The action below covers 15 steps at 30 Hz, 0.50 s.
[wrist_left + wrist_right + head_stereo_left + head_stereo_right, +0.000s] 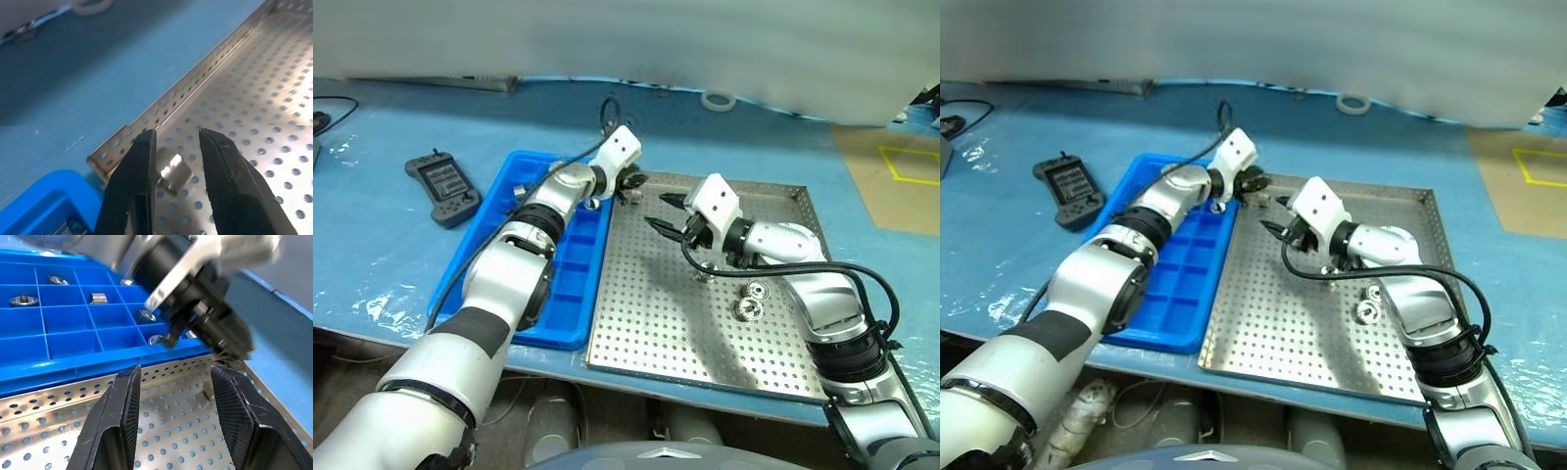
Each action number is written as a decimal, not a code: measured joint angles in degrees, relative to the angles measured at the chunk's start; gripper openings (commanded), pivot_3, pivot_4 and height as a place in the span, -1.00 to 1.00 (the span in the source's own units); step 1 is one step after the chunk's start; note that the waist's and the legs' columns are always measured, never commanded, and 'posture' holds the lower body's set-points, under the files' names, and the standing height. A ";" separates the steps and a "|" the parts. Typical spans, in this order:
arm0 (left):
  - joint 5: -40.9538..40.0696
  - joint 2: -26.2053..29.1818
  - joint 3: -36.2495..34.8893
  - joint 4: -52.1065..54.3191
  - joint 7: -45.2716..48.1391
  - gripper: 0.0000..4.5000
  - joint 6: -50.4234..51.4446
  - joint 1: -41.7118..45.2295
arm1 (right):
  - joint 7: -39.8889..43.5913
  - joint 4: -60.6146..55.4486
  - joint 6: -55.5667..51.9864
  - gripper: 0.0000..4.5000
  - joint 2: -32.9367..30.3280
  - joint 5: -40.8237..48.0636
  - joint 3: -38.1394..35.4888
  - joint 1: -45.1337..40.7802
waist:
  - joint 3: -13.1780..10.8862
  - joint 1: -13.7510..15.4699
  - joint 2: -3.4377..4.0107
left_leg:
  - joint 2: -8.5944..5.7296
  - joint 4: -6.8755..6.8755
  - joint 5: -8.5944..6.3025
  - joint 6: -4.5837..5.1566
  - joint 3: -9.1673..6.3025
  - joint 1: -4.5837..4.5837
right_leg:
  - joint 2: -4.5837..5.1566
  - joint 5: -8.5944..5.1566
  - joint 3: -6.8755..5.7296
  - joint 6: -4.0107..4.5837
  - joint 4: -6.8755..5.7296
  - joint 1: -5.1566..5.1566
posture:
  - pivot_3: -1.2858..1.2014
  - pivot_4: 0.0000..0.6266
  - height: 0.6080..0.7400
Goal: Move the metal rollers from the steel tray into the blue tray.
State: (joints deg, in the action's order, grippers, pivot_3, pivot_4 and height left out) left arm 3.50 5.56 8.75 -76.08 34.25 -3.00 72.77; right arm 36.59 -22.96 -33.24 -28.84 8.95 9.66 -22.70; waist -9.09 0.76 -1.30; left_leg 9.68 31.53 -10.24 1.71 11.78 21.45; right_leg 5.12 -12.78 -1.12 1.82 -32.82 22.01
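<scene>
Between the two black fingers of the left end effector [173,188] lies one of the metal rollers [175,171], a small shiny cylinder resting on the perforated floor of the steel tray [773,352]. It sits just ahead of the fingertips, closer to one finger than the other, and I cannot tell whether either finger touches it. Its long axis appears to lie flat on the tray floor, slanting across the gap between the fingers. The fingers show a narrow gap here, about as wide as the roller; whether they are already pinching it is unclear.

This roller is in the far corner of the steel tray, right beside the rim of the blue tray [475,257], so the left end effector is by far the nearer one.

The right end effector [664,213] hovers above the middle of the steel tray with its fingers partly spread and nothing between them. Three more rollers [750,301] lie on the tray floor behind it, towards the robot. Several rollers [23,299] already sit in separate compartments of the blue tray.

No brand, label or readable writing appears on either tray, the rollers, or the dark handheld controller [443,188] lying on the tabletop to the left of the blue tray.
</scene>
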 measured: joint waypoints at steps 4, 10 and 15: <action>-0.21 -0.72 -3.30 -0.40 -4.74 -0.36 0.47 1.12 | -3.63 -2.90 -1.33 0.05 1.18 -0.15 -0.34 2.86 | 0.00 -0.02 -0.01 | 0.00 0.16 -0.10 0.17 0.00 0.10 | 0.03 0.00 -0.01 0.01 0.01 0.00 | -0.26 -0.52 1.00; -9.00 4.37 -13.41 3.24 8.27 -0.36 0.08 0.41 | -9.52 -1.99 -0.42 0.05 3.57 -2.17 -1.86 5.95 | -0.01 -0.84 -0.01 | 0.02 0.22 -0.19 -0.02 0.00 0.03 | 0.01 0.02 0.01 0.03 -0.01 0.00 | -0.21 -0.52 1.00; -14.71 14.63 -19.48 9.66 16.89 -0.36 2.78 -4.50 | -12.69 10.07 3.83 0.05 6.93 -3.42 -2.45 2.31 | -0.01 -1.61 0.00 | 0.02 0.07 -0.14 -0.14 0.00 -0.02 | -0.01 0.02 0.00 0.05 -0.02 0.03 | -0.13 -0.52 1.00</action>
State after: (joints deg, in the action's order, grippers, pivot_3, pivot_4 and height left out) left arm -11.20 20.19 -10.72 -66.42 51.14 -0.22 68.27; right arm 23.90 -12.89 -29.40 -21.91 5.54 7.21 -20.39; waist -9.10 -0.85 -1.30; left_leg 9.71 31.61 -10.38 1.57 11.79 21.43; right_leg 5.11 -12.76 -1.12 1.87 -32.84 22.04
